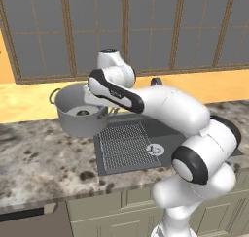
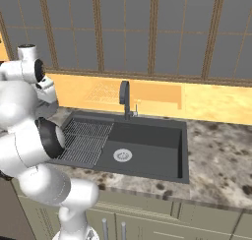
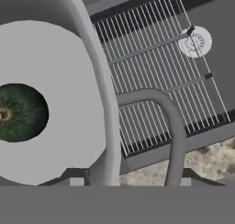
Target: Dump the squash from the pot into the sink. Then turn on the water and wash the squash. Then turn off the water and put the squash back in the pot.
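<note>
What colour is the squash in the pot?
Dark olive green squash, clearest in the hand view.

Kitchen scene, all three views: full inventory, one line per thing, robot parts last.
squash: one, dark olive-green, on the pot's floor.
pot: one, grey metal, at the sink's left edge.
sink: one, dark grey, ribbed section left, basin right.
drain: one, silver, basin floor.
faucet: one, dark, behind the sink.
counter: one, speckled stone.
window: one, grey panes, brown frame.
gripper: one, at the pot's loop handle; grip unclear.
</note>
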